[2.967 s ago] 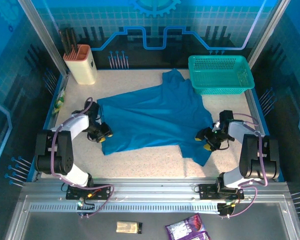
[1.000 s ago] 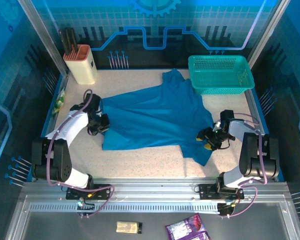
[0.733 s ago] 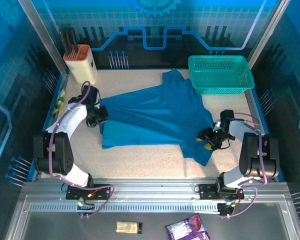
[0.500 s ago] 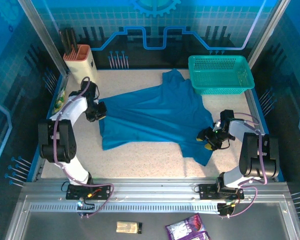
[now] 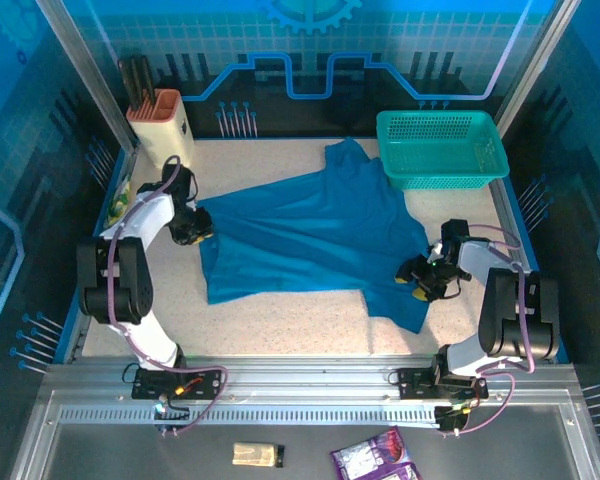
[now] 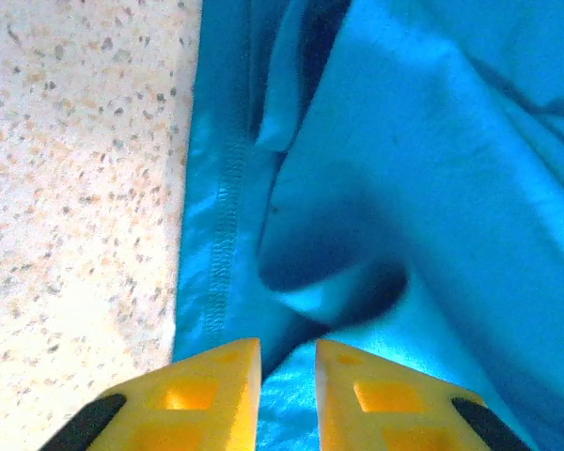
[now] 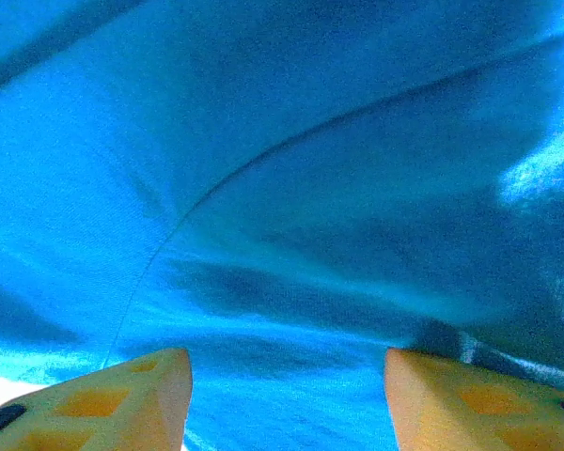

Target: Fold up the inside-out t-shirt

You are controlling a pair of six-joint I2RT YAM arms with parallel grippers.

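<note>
The blue-teal t-shirt (image 5: pixel 310 235) lies spread across the middle of the table, one part reaching back beside the basket. My left gripper (image 5: pixel 194 228) is at the shirt's left edge. In the left wrist view its yellow fingers (image 6: pixel 289 381) stand a narrow gap apart, with the stitched hem (image 6: pixel 224 244) and a raised fold of cloth just ahead and cloth showing in the gap. My right gripper (image 5: pixel 418 278) sits low on the shirt's right side near its front corner. Its fingers (image 7: pixel 287 390) are spread wide, open over smooth cloth (image 7: pixel 291 216).
A teal mesh basket (image 5: pixel 440 148) stands at the back right, touching the shirt's far part. A beige knife block (image 5: pixel 162 128) stands at the back left. Bare speckled table (image 5: pixel 280 320) runs along the front. Small packets (image 5: pixel 370 462) lie below the rail.
My left gripper moved toward the back left, drawing the shirt's left edge with it, and its jaws have closed a little. The right arm stayed still.
</note>
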